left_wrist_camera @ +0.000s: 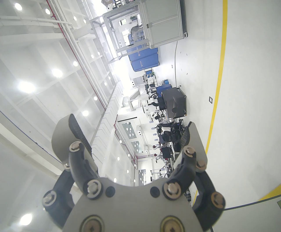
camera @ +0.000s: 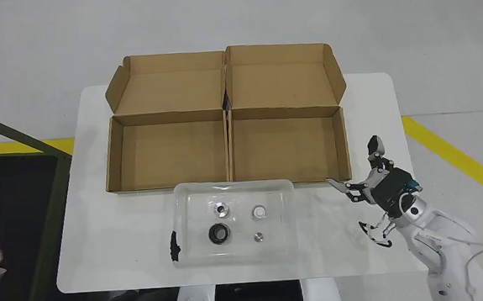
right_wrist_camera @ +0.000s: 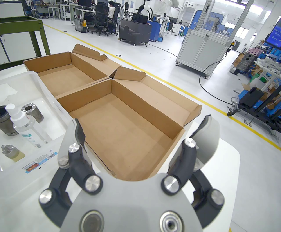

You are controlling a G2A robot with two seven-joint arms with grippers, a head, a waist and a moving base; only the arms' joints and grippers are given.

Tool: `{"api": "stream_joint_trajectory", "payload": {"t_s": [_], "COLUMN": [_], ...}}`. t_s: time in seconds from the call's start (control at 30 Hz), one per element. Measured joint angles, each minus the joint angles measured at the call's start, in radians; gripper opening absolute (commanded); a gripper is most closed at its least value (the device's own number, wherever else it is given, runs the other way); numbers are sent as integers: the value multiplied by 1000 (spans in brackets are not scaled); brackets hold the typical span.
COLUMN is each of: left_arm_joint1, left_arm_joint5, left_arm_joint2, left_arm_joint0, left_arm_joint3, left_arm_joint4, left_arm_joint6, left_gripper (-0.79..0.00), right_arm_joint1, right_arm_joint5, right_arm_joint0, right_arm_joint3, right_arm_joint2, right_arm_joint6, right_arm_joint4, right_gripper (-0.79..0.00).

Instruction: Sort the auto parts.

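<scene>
All four parts sit in the clear plastic bin [camera: 283, 232] on the white counter [camera: 104, 236], so I'd say nothing is sorted yet. A cardboard box [camera: 285, 147] and a second box [camera: 170, 155] butt against the bin's far side, lids open, floors bare.

Right pincer [camera: 359, 208]: released and empty, over the counter off the bin's side, near the first box's corner. Left pincer [left_wrist_camera: 130, 123]: also released and empty, aimed roughly level across the hall.

In the bin:
- **Steel sleeve [right_wrist_camera: 33, 112]:** upright, bored through, smooth machined finish. Probably heavy for its size and slippery, so clamp across the outer wall, low.
- **Dark bushing [right_wrist_camera: 5, 123]:** just beside the sleeve, a matte cylinder. Same grab.
- **Stepped plug [right_wrist_camera: 9, 151]:** short and stubby, on the bin's robot side. Pinch the wide base, since the narrow top gives little purchase.
- **Spray bottle [right_wrist_camera: 22, 127]:** clear plastic with a white cap, upright among the metal parts. Likely light and tippy, and the thin wall will flex, so grip mid-body, gently.
</scene>
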Motion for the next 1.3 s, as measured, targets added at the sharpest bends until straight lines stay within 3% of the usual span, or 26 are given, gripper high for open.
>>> {"api": "stream_joint_trajectory", "payload": {"t_s": [0.53,0.77,1.3], "left_arm_joint1": [0,0,0], "left_arm_joint5": [0,0,0], "left_arm_joint2": [0,0,0], "left_arm_joint0": [0,0,0], "left_arm_joint3": [0,0,0], "left_arm_joint4": [0,0,0], "left_arm_joint6": [0,0,0], "left_gripper": [0,0,0], "right_arm_joint1": [0,11,14], "right_arm_joint5": [4,-96,-287], "right_arm_joint0": [1,25,212], "right_arm_joint3": [0,-72,-100], "right_arm_joint2": [-7,-58,-343], "right_arm_joint6": [21,172,527], "right_arm_joint4": [15,-25,88], "right_gripper": [0,0,0]}}
